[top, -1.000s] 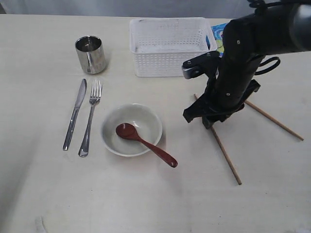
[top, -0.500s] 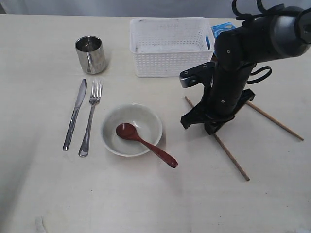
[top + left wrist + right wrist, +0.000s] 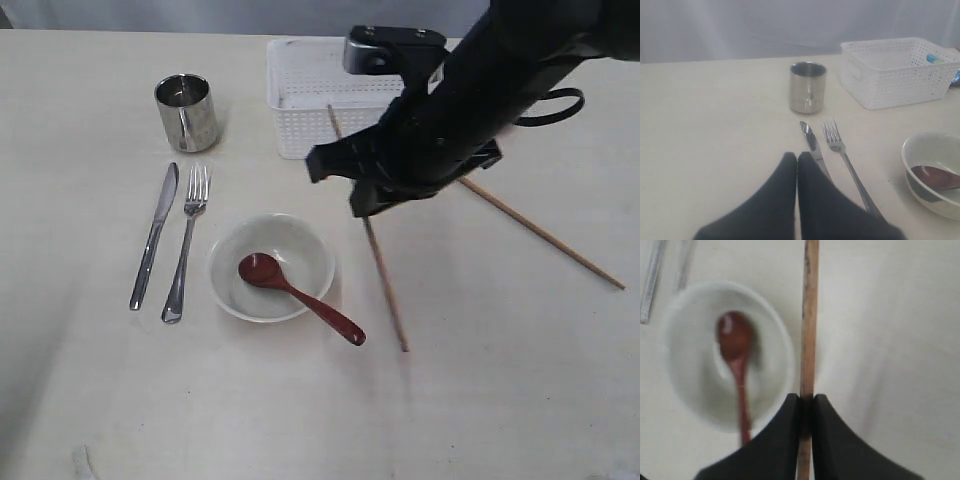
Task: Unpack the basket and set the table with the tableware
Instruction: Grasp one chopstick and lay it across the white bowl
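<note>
My right gripper (image 3: 806,399) is shut on a wooden chopstick (image 3: 809,315) and holds it above the table (image 3: 480,400), just right of the white bowl (image 3: 270,268). In the exterior view that chopstick (image 3: 385,290) slants from the basket's front down past the bowl. The other chopstick (image 3: 545,235) lies flat at the right. A dark red spoon (image 3: 300,297) rests in the bowl. Knife (image 3: 155,235), fork (image 3: 188,240) and steel cup (image 3: 185,112) are at the left. The white basket (image 3: 300,130) stands at the back. My left gripper (image 3: 797,157) is shut and holds nothing, well short of the knife (image 3: 812,145).
A scrap of blue packaging (image 3: 935,59) shows at the basket's (image 3: 900,85) far side. The right arm (image 3: 480,90) crosses in front of the basket's right half. The fork (image 3: 845,155) and cup (image 3: 808,87) lie ahead of the left gripper.
The right gripper has closed on one chopstick, lifted it off the table and carried it left toward the bowl. The other chopstick has not moved.
</note>
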{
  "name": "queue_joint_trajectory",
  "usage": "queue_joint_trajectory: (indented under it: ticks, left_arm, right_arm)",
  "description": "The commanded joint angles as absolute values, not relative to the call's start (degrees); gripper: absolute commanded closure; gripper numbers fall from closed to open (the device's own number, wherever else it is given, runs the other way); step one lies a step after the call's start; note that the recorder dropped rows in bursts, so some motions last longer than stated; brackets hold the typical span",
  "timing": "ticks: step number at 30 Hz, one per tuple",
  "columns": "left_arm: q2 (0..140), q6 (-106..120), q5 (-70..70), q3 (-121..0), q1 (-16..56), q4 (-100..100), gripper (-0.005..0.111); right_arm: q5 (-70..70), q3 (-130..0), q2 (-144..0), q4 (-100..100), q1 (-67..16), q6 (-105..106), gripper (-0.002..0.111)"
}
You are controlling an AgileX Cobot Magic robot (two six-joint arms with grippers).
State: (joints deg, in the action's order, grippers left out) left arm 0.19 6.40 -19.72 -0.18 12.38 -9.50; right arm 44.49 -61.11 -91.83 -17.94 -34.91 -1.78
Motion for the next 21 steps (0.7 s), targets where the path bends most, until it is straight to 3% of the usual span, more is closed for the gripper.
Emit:
queue_joint_trajectory:
  ticks: [1,7,21]
  left_arm:
    - [0.00,6.25,-19.62,0.00,12.71,-9.40,0.107]
    - [0.00,6.25,-19.62,0.00,12.71,-9.40,0.107]
    - [0.00,6.25,-19.62,0.00,12.71,-9.40,0.107]
  right_arm:
    - [37.02,-61.34,-91.56,-24.68,-40.36,-2.37,0.109]
    - [34.84,-65.64,-97.88,-26.89,-44.86,-5.87,0.109]
    - [42.99,-75.94,-112.76,-22.34,-43.45,-12.92,0.109]
